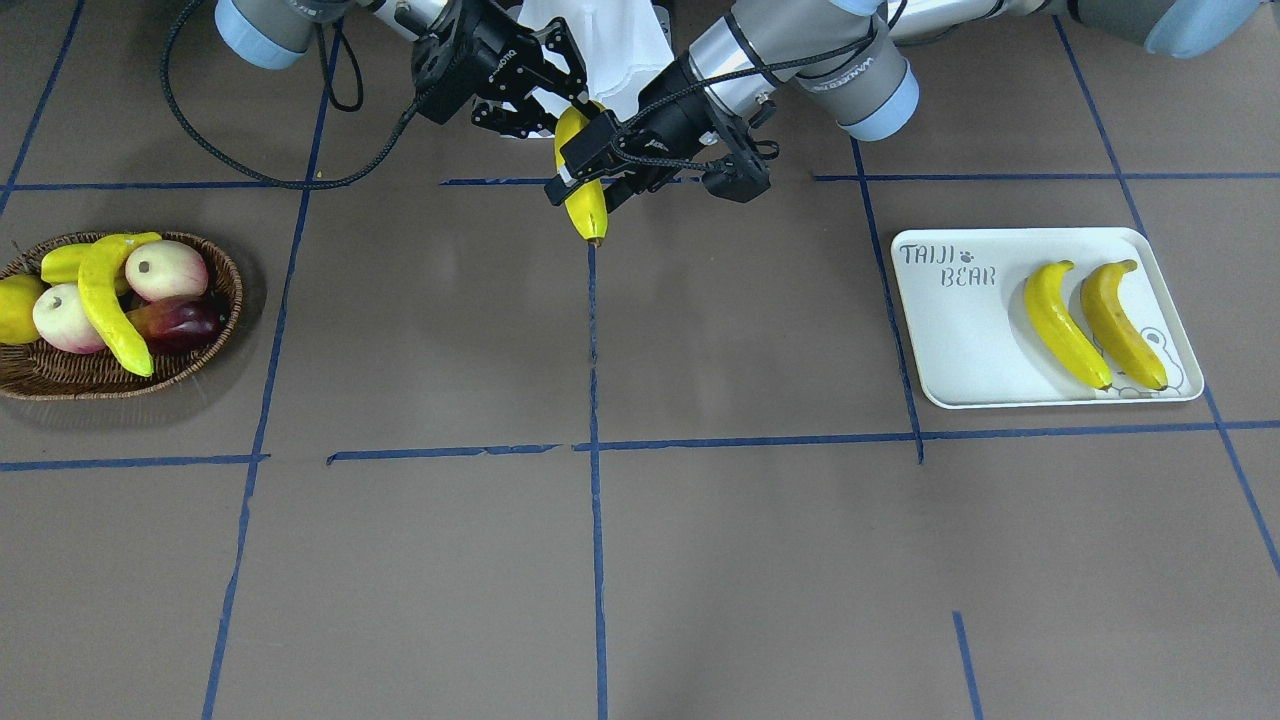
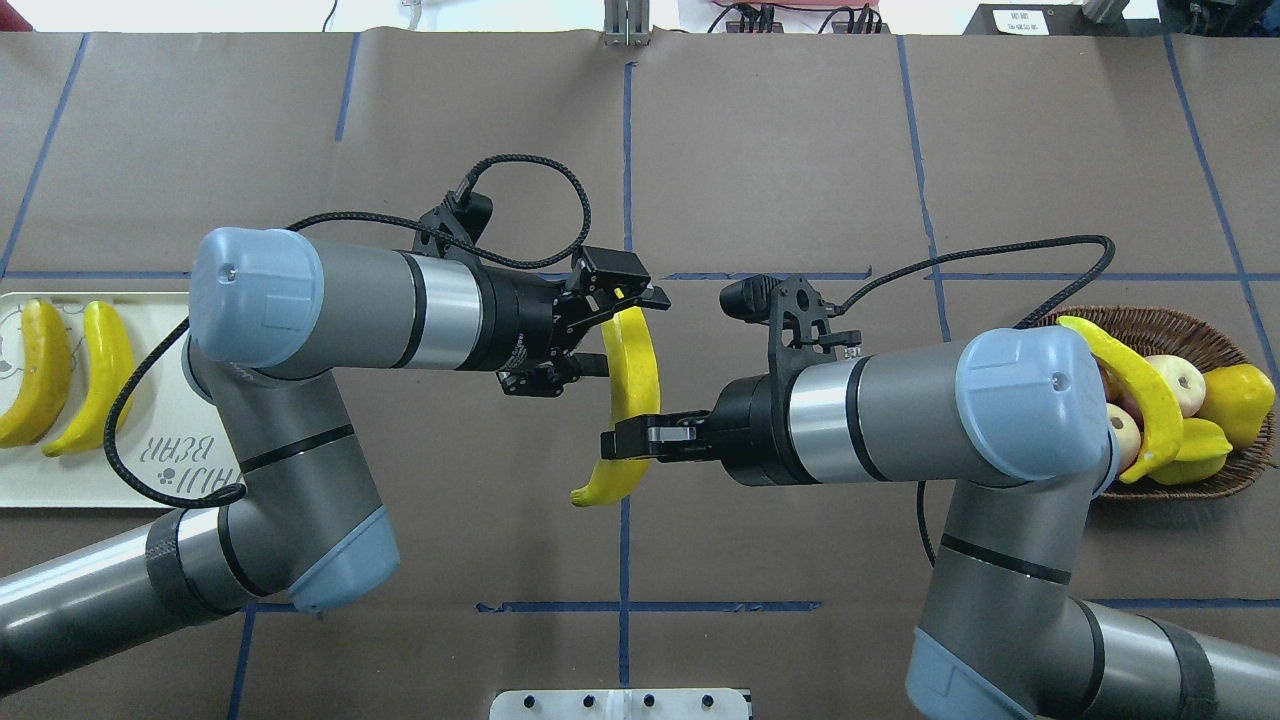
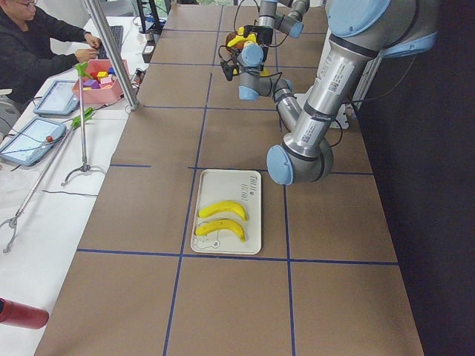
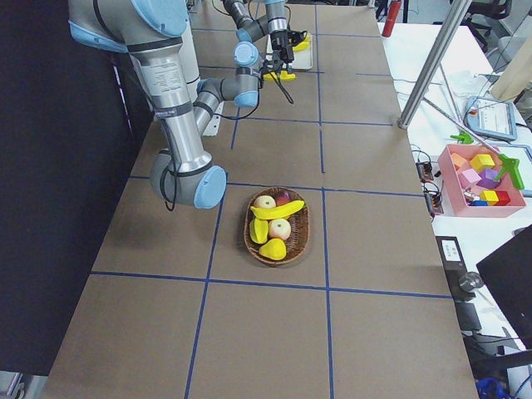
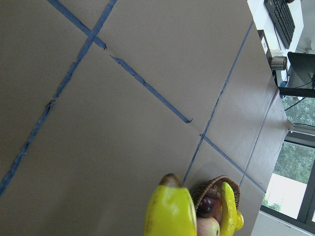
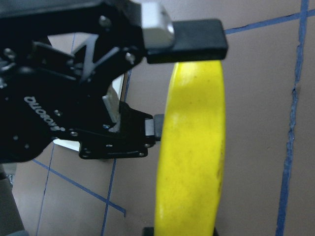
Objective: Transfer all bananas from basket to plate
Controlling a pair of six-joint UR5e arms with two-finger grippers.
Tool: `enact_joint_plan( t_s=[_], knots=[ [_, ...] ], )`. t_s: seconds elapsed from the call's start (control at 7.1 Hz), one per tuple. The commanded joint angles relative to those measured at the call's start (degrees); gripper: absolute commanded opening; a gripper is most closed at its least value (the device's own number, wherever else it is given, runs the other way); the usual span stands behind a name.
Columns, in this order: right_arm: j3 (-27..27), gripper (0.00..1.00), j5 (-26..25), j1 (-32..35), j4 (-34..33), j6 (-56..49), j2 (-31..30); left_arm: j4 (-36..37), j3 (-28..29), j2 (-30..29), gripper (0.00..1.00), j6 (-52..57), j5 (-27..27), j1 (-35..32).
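Yellow banana [image 2: 636,375], smooth, gently curved

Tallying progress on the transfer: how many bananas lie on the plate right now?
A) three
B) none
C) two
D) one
C: two bananas lie side by side on the plate, while a third banana is held in the air.

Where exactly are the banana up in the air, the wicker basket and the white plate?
held banana [image 2: 635,375], overhead exterior view, on its yellow middle.
basket [image 1: 70,378], exterior front-facing view, on bare wicker near its front rim.
plate [image 1: 960,340], exterior front-facing view, on its bare white surface.
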Motion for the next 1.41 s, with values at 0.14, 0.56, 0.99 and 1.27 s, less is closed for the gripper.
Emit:
enact_joint_plan(
  t_s=[0.14, 0.56, 0.99, 1.27],
  knots=[
    [0.1, 0.03, 0.0, 0.1, 0.0, 0.0, 0.0, -0.5, -0.6, 0.4, 0.00, 1.1, 0.0, 0.3],
    [0.4, 1.00, 0.0, 0.1, 0.3, 4.2, 0.7, -0.5, -1.4, 1.6, 0.00, 1.1, -3.7, -2.7],
    [1.6, 1.00, 0.0, 1.1, -0.1, 4.6, 0.7, 0.3, -1.2, 6.4, 0.00, 4.7, -11.2, -9.5],
    [5.3, 1.00, 0.8, 5.4, -9.5, 4.0, -0.2, 0.7, 0.2, 14.6, 0.00, 14.5, -16.7, -16.8]
  ],
)
